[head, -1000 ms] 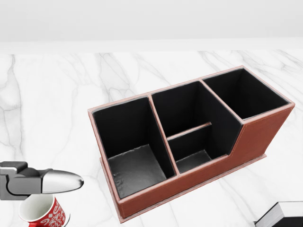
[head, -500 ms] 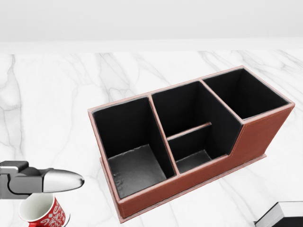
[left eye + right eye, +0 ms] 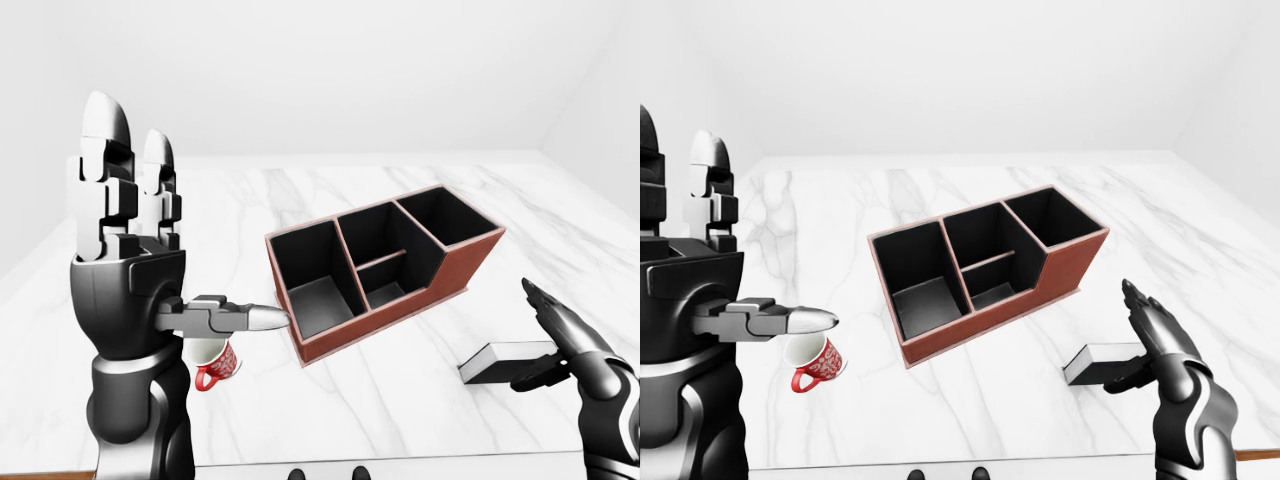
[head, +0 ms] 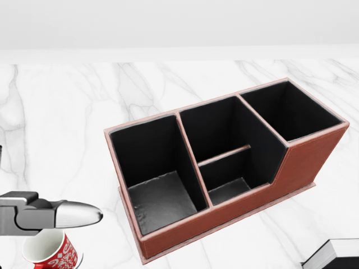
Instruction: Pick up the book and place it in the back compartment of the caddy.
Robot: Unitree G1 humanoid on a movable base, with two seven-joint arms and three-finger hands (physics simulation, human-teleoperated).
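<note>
The book (image 3: 500, 363), dark with a white page edge, lies flat on the marble table (image 3: 400, 400) at the lower right, below the caddy. Only its corner (image 4: 334, 253) shows in the head view. My right hand (image 3: 532, 335) is open, its fingers arched above the book's right end and its thumb at the book's near edge. The brown caddy (image 3: 455, 270) with black compartments stands at an angle in the middle. My left hand (image 3: 190, 225) is raised left of the caddy and open, fingers upright, thumb pointing at the caddy.
A red and white mug (image 3: 214, 361) lies tipped on the table under my left thumb, left of the caddy (image 4: 305, 162). The table's near edge runs along the bottom of the eye views. A white wall rises behind the table.
In the head view my left thumb has edged slightly to the right. The caddy, mug and book have not moved.
</note>
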